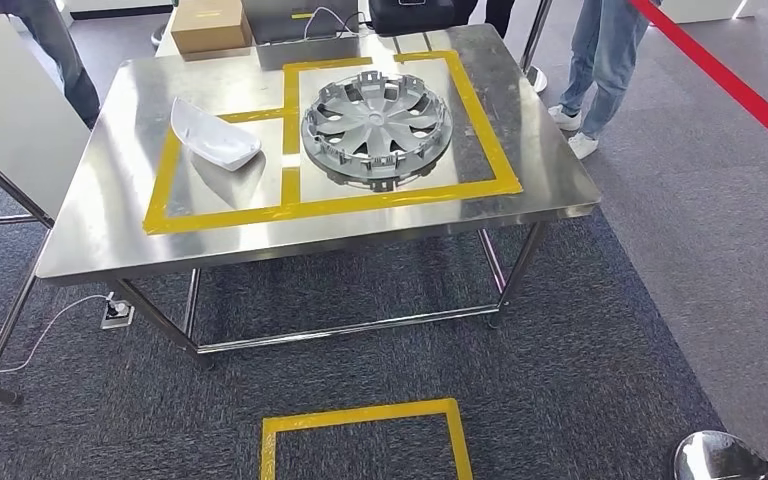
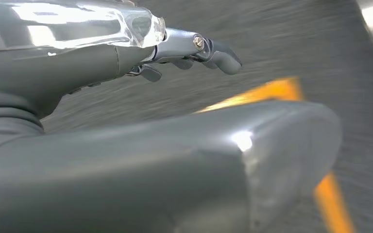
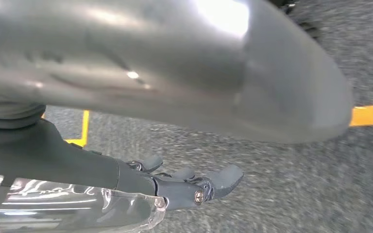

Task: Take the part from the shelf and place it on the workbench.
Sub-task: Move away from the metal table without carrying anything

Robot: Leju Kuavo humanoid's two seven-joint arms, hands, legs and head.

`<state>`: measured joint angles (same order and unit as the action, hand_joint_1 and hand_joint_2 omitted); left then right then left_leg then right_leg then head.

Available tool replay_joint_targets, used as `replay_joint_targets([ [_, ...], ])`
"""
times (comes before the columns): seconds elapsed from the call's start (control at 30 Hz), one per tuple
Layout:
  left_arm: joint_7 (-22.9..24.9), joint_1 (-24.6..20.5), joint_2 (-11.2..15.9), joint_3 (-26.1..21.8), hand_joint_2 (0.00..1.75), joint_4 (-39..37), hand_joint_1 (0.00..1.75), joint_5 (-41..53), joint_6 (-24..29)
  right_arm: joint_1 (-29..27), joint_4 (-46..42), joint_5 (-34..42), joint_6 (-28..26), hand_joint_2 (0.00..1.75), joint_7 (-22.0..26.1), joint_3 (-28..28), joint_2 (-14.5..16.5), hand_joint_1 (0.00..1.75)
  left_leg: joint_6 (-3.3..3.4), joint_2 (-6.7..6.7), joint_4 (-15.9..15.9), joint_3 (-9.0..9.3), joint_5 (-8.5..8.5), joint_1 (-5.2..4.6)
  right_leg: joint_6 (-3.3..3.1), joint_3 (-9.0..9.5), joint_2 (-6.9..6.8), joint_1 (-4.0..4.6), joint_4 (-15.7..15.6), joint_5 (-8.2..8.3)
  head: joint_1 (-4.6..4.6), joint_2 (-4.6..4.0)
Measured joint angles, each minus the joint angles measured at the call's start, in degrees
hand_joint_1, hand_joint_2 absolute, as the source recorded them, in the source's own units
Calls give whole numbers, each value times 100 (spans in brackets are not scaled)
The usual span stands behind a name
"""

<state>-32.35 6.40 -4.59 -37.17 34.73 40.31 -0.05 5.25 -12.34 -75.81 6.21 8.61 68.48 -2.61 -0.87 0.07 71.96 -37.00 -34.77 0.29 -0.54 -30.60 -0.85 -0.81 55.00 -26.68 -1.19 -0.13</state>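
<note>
On the steel workbench (image 1: 110, 230), a white curved shell part (image 1: 214, 135) lies inside the left yellow-taped box. A grey wheel cover (image 1: 376, 127) lies in the larger taped box to its right. My left hand (image 2: 77, 63) hangs over dark carpet, its fingers (image 2: 218, 56) stretched away from the thick thumb (image 2: 175, 165), and it holds nothing. My right hand (image 3: 77, 165) hangs the same way, fingers (image 3: 223, 179) apart from the thumb (image 3: 175, 63), with nothing in it. The silver base of a barrier post (image 1: 720, 458) shows at the lower right of the head view.
A yellow tape square (image 1: 365, 440) marks the carpet in front of the bench. People's legs stand behind the bench at the far right (image 1: 600, 70) and far left (image 1: 60, 50). A cardboard box (image 1: 210, 25) sits at the back edge. A floor socket (image 1: 117, 313) with a cable lies under the left side.
</note>
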Motion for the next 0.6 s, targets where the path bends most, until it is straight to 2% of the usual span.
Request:
replay_joint_targets([
  [0.03,188,-92,32,-101,0,-298,0,23,94,2,2,-23,18,0,-8,-13,13,0,-4,0,-220,204,175,16,19,-84,-5,-6,32,46,-2,0],
  [0.07,373,-182,63,-195,0,-555,0,31,154,6,4,-44,40,0,-11,-26,23,0,-6,0,-596,491,320,31,46,-156,-7,-11,67,85,-3,0],
  [0.1,560,-268,94,-285,0,-793,0,33,185,11,5,-61,68,0,-10,-38,33,0,-6,-7,-1036,796,386,34,80,-222,-9,-10,105,120,-2,0],
  [0.13,741,-349,118,-363,0,-1006,0,35,187,16,7,-75,91,0,-5,-48,41,0,-1,-18,-1401,1032,382,30,116,-268,-12,-7,131,160,-1,0],
  [0.17,912,-415,139,-430,0,-1191,0,41,171,22,9,-84,113,0,-1,-56,47,0,7,-28,-1640,1172,337,20,153,-301,-15,-5,148,203,-1,0],
  [0.2,1064,-465,156,-486,0,-1350,0,52,144,28,10,-91,132,0,5,-61,54,0,21,-37,-1747,1210,302,3,191,-330,-17,-6,153,252,1,0],
  [0.27,1311,-539,182,-574,0,-1596,0,79,52,29,14,-92,161,0,12,-68,68,0,111,-24,-1769,1121,341,0,263,-394,-14,-25,167,284,3,0],
  [0.3,1391,-571,194,-609,0,-1691,0,91,-2,23,16,-88,174,0,11,-74,74,0,175,-10,-1772,1057,388,5,291,-450,-9,-33,259,167,12,0],
  [0.33,1462,-603,207,-638,0,-1772,0,102,-63,17,19,-84,187,0,3,-81,81,0,239,5,-1776,987,448,9,312,-527,-1,-37,459,-53,21,0],
  [0.4,1588,-661,239,-673,0,-1890,0,136,-174,13,22,-88,216,0,-29,-102,95,0,303,26,-1772,848,568,-6,330,-721,17,-39,1174,-640,40,0],
  [0.43,1660,-691,260,-684,0,-1937,0,159,-230,13,23,-97,234,0,-51,-115,104,0,312,34,-1767,770,635,-19,332,-788,24,-38,1557,-821,43,0],
  [0.47,1726,-721,282,-691,0,-1978,0,184,-276,13,25,-106,254,0,-68,-129,113,0,315,40,-1759,686,704,-31,326,-789,29,-37,1823,-864,46,0],
  [0.5,1785,-750,302,-697,0,-2012,0,203,-315,13,26,-114,275,0,-81,-144,124,0,312,44,-1748,596,773,-42,311,-696,32,-35,1901,-773,48,0],
  [0.53,1835,-777,319,-699,0,-2040,0,218,-344,15,27,-119,300,0,-87,-159,134,0,305,46,-1737,518,839,-51,287,-498,33,-32,1764,-607,49,0],
  [0.57,1868,-802,332,-700,0,-2061,0,228,-361,22,28,-123,321,0,-89,-172,143,0,295,46,-1723,449,902,-58,255,-205,36,-26,1430,-455,50,0],
  [0.6,1888,-823,340,-701,0,-2075,0,238,-380,33,28,-127,339,0,-90,-182,150,0,275,44,-1705,392,959,-72,224,169,40,-14,947,-393,51,0],
])
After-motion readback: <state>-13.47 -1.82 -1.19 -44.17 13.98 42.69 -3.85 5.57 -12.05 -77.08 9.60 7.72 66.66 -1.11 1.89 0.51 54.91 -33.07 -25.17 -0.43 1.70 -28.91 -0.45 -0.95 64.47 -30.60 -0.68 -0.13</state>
